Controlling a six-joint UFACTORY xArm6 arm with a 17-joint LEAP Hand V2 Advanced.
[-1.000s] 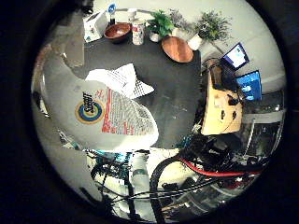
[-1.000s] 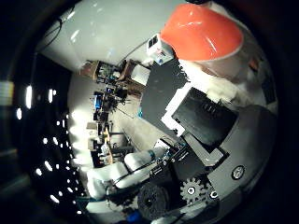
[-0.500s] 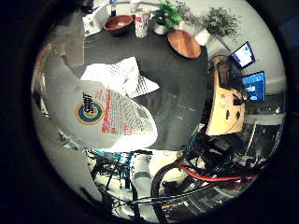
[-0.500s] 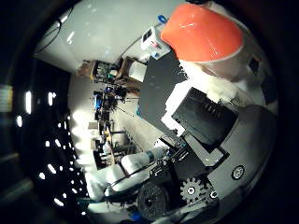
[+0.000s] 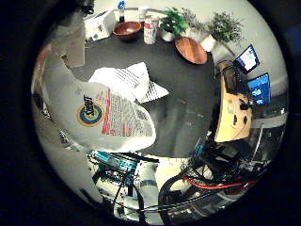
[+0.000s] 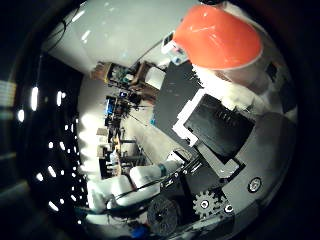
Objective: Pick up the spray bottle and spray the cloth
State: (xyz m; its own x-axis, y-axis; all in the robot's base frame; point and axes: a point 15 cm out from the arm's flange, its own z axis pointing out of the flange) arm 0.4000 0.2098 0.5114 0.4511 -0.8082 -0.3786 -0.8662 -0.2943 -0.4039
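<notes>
The spray bottle's white body (image 5: pixel 108 117), with a round blue and yellow label, fills much of the little finger side view, close to my palm. Its orange spray head (image 6: pixel 217 37) shows in the thumb side view. My right hand (image 6: pixel 220 130) is shut on the bottle, one white and black finger lying along it below the orange head. The cloth (image 5: pixel 129 82), white with thin dark stripes, lies crumpled on the dark table (image 5: pixel 188 108) just past the bottle. The bottle is held above the table.
At the table's far edge stand a white box (image 5: pixel 99 24), a brown bowl (image 5: pixel 127 29), a can (image 5: pixel 151 22), two potted plants (image 5: pixel 174 21) and a wooden plate (image 5: pixel 190 49). Beside the table is a wooden desk (image 5: pixel 233 113) with lit screens (image 5: pixel 247 59).
Both pictures have shifted a little, so my hand has moved slightly with the bottle still in it. The cloth has stayed in place on the table.
</notes>
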